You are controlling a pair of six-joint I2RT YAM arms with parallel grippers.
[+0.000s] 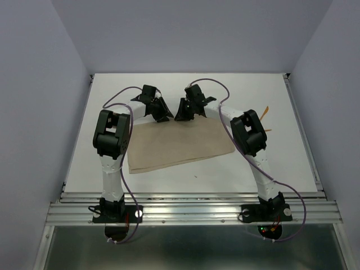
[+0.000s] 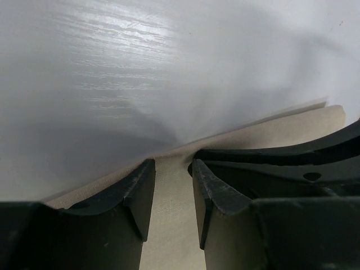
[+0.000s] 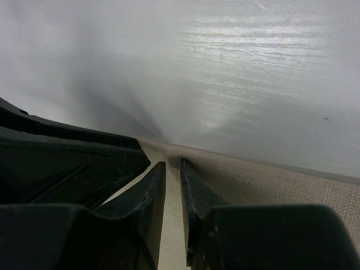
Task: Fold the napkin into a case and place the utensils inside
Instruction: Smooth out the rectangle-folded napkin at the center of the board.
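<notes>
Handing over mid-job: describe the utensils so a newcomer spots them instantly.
Find the white table and go to its right side, just past the right arm and its black elbow. The utensils peek out there as thin sticks, partly hidden by the arm. They are the only orange things, unlike the broad tan napkin at centre.

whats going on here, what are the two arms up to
Both arms are working at the far edge of the tan napkin, which lies flat on the table. The left tool and right tool sit close together there, fingers slightly apart over the cloth. The orange utensils lie untouched off to the right.
</notes>
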